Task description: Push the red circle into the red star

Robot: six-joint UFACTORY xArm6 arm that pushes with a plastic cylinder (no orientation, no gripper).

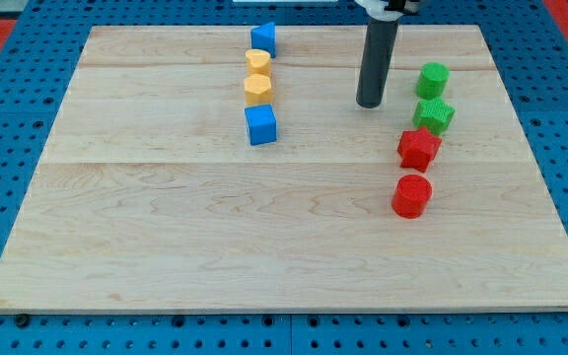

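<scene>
The red circle lies on the wooden board at the view's right, just below the red star, with a narrow gap between them. My tip rests on the board above and to the left of the red star, well apart from both red blocks. The dark rod rises from it toward the view's top.
A green star sits right above the red star, and a green circle above that. Left of centre stand a blue block, two yellow blocks and a blue cube in a column. The board's edge runs along the view's bottom.
</scene>
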